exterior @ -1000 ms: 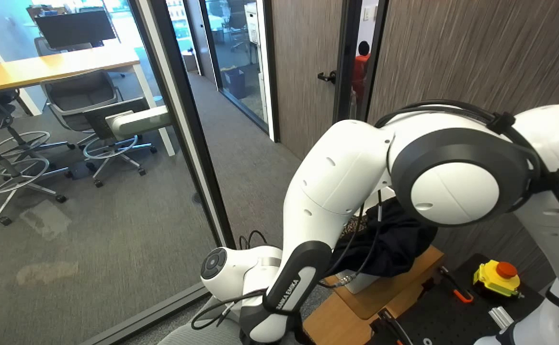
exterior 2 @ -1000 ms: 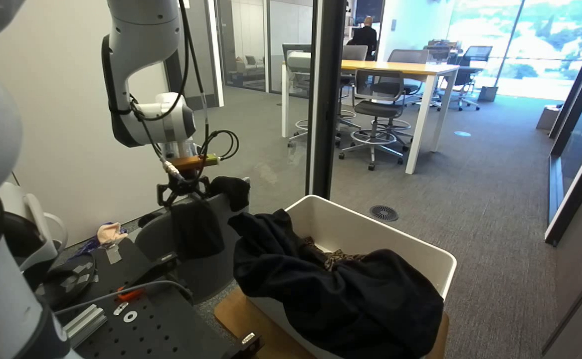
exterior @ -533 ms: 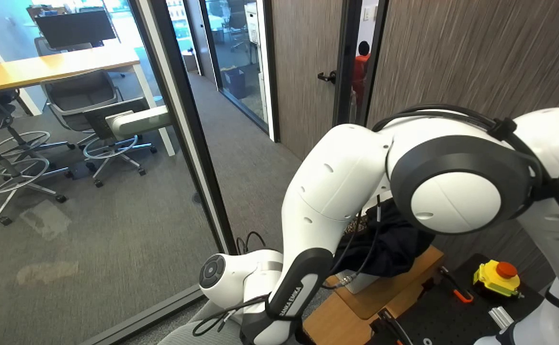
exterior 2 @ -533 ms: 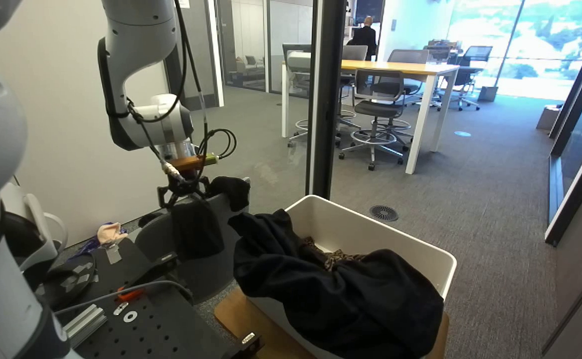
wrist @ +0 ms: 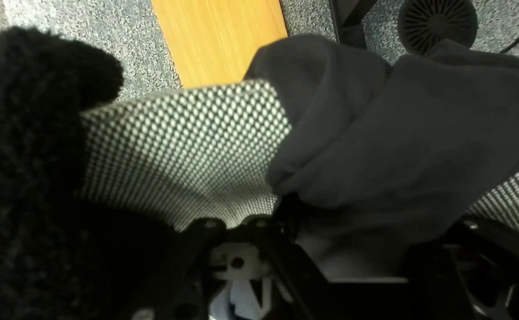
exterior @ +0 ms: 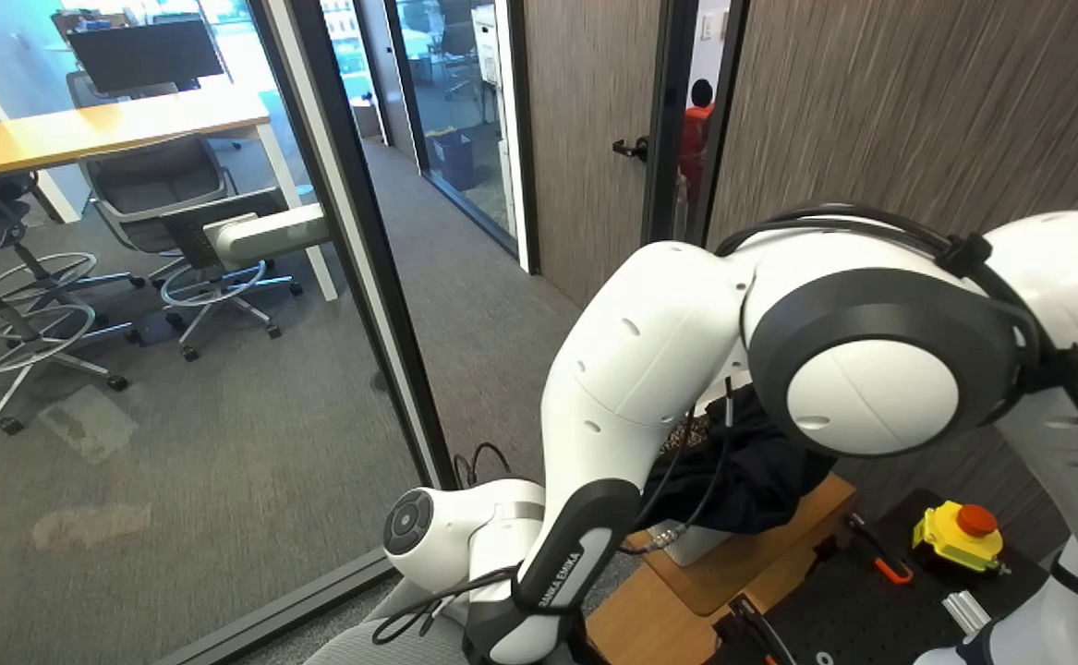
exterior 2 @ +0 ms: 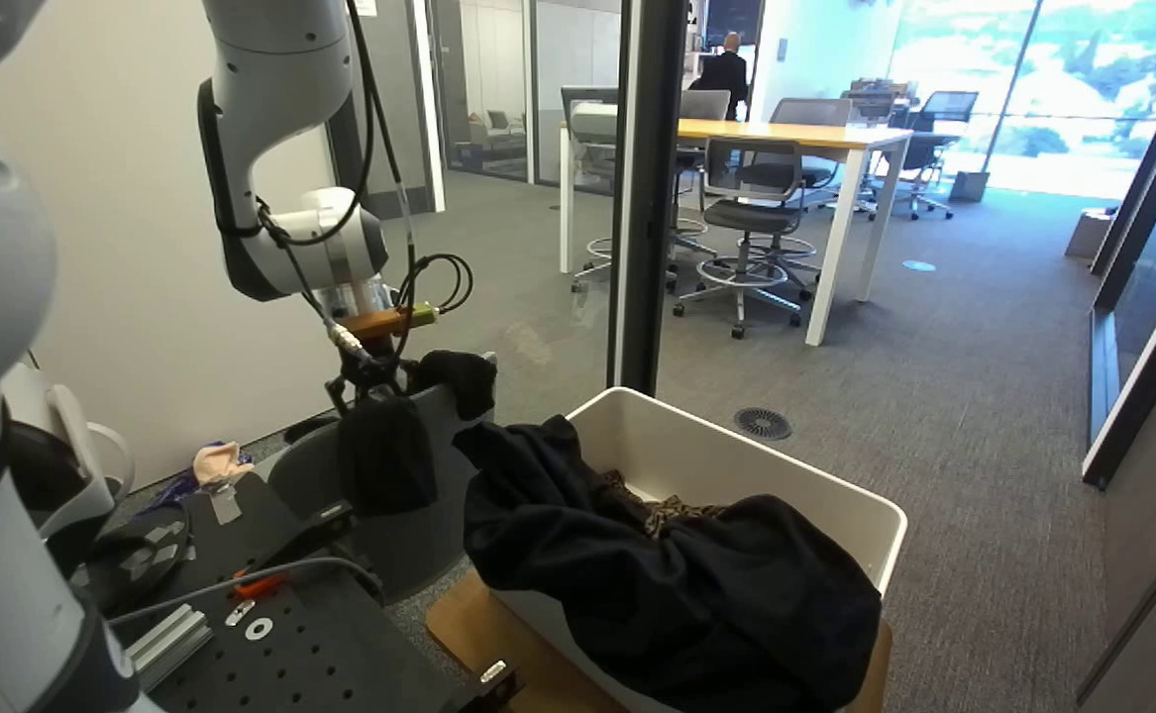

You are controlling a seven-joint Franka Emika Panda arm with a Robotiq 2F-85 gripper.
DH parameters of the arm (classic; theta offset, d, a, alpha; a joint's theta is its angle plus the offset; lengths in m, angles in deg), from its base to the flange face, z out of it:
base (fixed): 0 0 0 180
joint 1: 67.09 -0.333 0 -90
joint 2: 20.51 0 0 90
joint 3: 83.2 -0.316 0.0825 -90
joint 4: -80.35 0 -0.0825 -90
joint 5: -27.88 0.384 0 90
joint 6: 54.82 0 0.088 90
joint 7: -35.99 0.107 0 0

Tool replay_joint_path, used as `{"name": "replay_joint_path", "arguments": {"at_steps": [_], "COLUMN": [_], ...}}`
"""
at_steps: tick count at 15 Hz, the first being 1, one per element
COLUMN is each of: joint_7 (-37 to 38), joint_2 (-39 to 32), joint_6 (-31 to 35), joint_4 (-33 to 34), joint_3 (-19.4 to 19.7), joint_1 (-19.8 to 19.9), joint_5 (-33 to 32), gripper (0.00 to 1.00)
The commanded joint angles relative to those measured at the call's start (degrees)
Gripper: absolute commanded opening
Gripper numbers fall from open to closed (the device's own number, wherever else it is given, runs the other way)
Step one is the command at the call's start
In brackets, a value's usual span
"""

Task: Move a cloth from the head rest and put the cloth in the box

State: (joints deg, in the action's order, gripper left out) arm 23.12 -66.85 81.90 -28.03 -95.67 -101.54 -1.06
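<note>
A dark grey cloth [wrist: 388, 133] drapes over the light mesh headrest [wrist: 188, 146] in the wrist view. It looks black in an exterior view, where the cloth [exterior 2: 389, 456] hangs down the near side of the backrest. My gripper [exterior 2: 369, 394] points down at its top edge. In the wrist view my gripper [wrist: 370, 220] has this cloth between its partly drawn-in fingers; whether they pinch it is too dark to tell. A fuzzy black cloth [wrist: 32, 133] lies beside it on the same headrest. The white box [exterior 2: 766, 446] stands nearby, with navy fabric [exterior 2: 677, 584] heaped over its rim.
Patterned fabric [exterior 2: 672, 513] lies inside the box, which rests on a wooden board [exterior 2: 478, 634]. A black perforated board [exterior 2: 310, 654] with tools is beside the chair. A glass wall's dark post [exterior 2: 637, 218] rises behind. A yellow emergency stop [exterior: 959, 540] sits near the arm's base.
My gripper's fingers have drawn closer together over the last half second, and the cloth under them has puckered and shifted slightly left in an exterior view. The arm settled a little lower.
</note>
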Motion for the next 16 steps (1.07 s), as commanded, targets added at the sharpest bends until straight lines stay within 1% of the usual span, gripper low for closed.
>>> {"name": "replay_joint_path", "arguments": {"at_steps": [1,2,5,8,10,16], "joint_7": [0.57,0.43,0.43,-0.03,-1.45,-6.32], "joint_2": [-1.37,-1.44,-1.59,-1.67,-1.17,3.17], "joint_6": [-0.71,-0.94,-1.16,-1.98,-4.09,-11.27], "joint_4": [1.03,1.18,1.38,1.60,1.84,1.14], "joint_3": [1.41,1.35,1.42,1.22,0.39,-1.92], "joint_1": [-0.44,-0.34,-0.38,-0.11,1.06,6.84], "joint_5": [-1.65,-1.48,-1.50,-1.09,0.42,5.51], "gripper": [0.13,0.11,0.16,0.16,0.13,0.14]}}
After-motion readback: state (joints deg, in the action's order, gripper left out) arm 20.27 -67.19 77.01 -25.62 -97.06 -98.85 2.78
